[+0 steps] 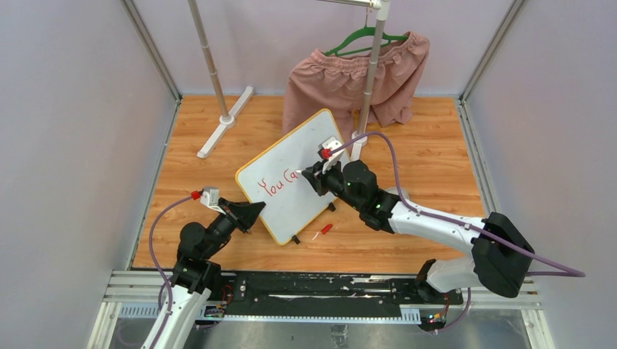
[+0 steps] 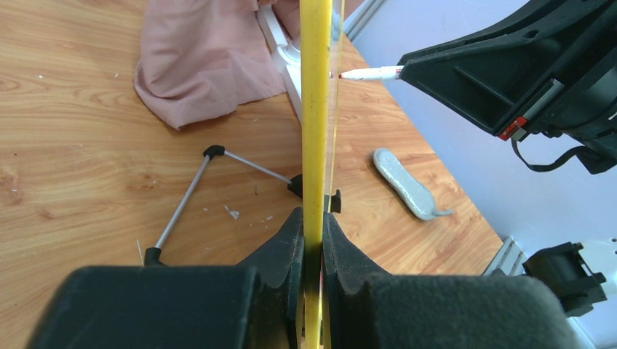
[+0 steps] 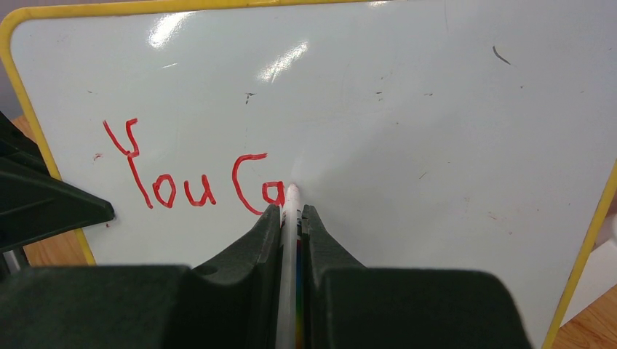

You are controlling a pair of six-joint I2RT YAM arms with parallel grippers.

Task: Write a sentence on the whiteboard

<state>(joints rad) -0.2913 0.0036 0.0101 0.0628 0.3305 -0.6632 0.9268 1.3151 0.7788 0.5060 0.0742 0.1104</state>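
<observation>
**A:** From above, why is your left gripper at the edge of the whiteboard?

**B:** To brace it. The whiteboard stands tilted near the middle of the wooden table, in front of the hanging pink shorts. I judge your grip on its near-left edge stops it sliding while the right gripper presses on its face. The sentence reads only "You Ca" in red. A small red cap lies just beside the board's foot.

**A:** And your left wrist view?

**B:** The jaws are pinched together on the thin yellow frame, seen edge-on as a hard, smooth strip. The marker comes in from the right, with its fine tip at the board's face.

**A:** And the right wrist view?

**B:** There your jaws are clamped on the slim white barrel, which lies along the fingers so the tip leads. The tip sits at the tail of the "a". The surface is glossy, with glare patches and a few dark specks. The right half is blank, which leaves you room for the remaining words.
</observation>
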